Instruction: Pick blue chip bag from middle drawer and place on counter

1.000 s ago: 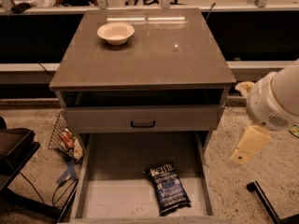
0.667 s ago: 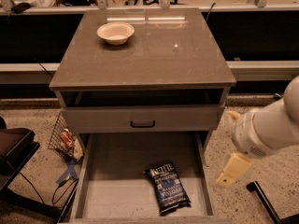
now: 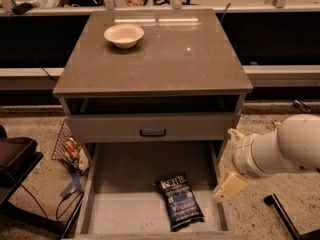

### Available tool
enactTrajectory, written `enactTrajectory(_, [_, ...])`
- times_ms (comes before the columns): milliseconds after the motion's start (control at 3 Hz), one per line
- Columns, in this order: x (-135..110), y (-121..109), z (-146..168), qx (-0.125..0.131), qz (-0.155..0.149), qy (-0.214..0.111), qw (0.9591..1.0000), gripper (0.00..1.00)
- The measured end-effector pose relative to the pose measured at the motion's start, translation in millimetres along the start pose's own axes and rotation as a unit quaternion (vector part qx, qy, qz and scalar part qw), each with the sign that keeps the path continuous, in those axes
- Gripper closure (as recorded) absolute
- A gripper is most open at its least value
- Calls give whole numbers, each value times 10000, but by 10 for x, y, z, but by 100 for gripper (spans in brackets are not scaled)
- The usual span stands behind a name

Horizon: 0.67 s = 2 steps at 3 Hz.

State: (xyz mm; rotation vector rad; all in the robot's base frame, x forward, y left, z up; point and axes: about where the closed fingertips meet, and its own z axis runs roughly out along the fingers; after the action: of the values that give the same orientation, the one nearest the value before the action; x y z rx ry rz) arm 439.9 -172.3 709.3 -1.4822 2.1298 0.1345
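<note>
Blue chip bag (image 3: 181, 202), a small crinkly dark blue packet with white lettering, lies flat at the bottom centre of the frame, on the floor of the pulled-out middle drawer (image 3: 125, 211), a wide grey box. At lower right, just outside the drawer's right wall, the white arm's tan two-finger gripper (image 3: 226, 164) hangs spread and empty, apart from the bag. Farther up, the glossy grey-brown counter (image 3: 165, 59) bears only a pale round bowl (image 3: 124, 35). The drawer is open, but reaching in, grasping, lifting and placing all seem left to do.
</note>
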Motion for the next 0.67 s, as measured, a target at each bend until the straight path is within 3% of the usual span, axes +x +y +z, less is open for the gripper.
enactTrajectory(333, [-3, -1, 4, 0, 1, -2, 10000, 0])
enactTrajectory(667, [-6, -5, 223, -20, 108, -109, 9999, 0])
